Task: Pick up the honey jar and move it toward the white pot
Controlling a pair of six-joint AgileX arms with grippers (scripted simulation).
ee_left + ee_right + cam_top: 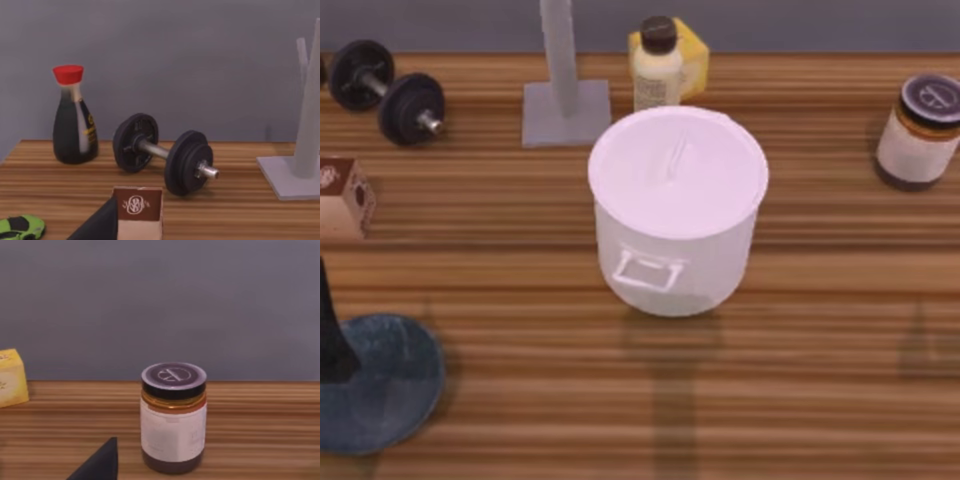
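**Honey jar upright at the right edge, untouched**

The honey jar [920, 130] stands upright on the wooden tabletop [800, 380] near its right side, toward the back, well apart from the white pot [677, 215], which sits lidded at the middle. Nothing grips the jar. In the right wrist view the jar [173, 417] is straight ahead, and only a dark fingertip [100, 462] of the right hand shows, so I cannot tell whether it is spread or pressed together. The left hand likewise shows one dark tip [100, 222], state unclear. Behind the pot stands a cream bottle [657, 62] before a yellow box [688, 55]. A dumbbell [388, 92] lies back left.
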